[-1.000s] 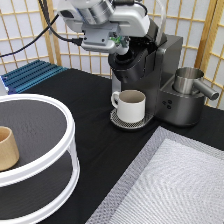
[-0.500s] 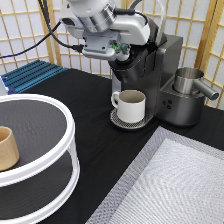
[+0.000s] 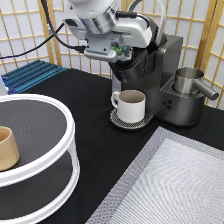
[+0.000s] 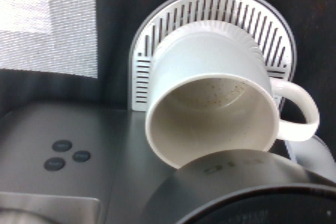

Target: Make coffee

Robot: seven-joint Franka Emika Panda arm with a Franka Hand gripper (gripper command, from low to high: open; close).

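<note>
1. At the table's left edge stands a round two-tier white stand (image 3: 70, 145) with dark shelves; a tan handleless cup (image 3: 7, 148), smooth and matte, sits on its upper shelf, partly cut off by the exterior view's left edge.
2. At the table's back left corner lies a blue ribbed mat (image 3: 31, 75).
3. Toward the back middle of the black table (image 3: 95, 105), the gripper (image 3: 119, 56) hangs over the top of the dark grey coffee machine (image 3: 165, 75); the arm's body hides its fingertips, so I cannot tell whether they are spread or pressed together.
4. A glossy cream-white mug (image 3: 131, 105) with a handle stands on the machine's round slotted drip tray (image 3: 120, 121).
5. The wrist view shows the mug's (image 4: 217, 120) speckled inside and three small round buttons (image 4: 64, 154) on the machine.
6. The coffee pod shows in neither view.
7. A brushed steel pitcher (image 3: 188, 81) sits on the machine's right side.
8. A grey woven mat (image 3: 170, 185) covers the front right corner.
</note>
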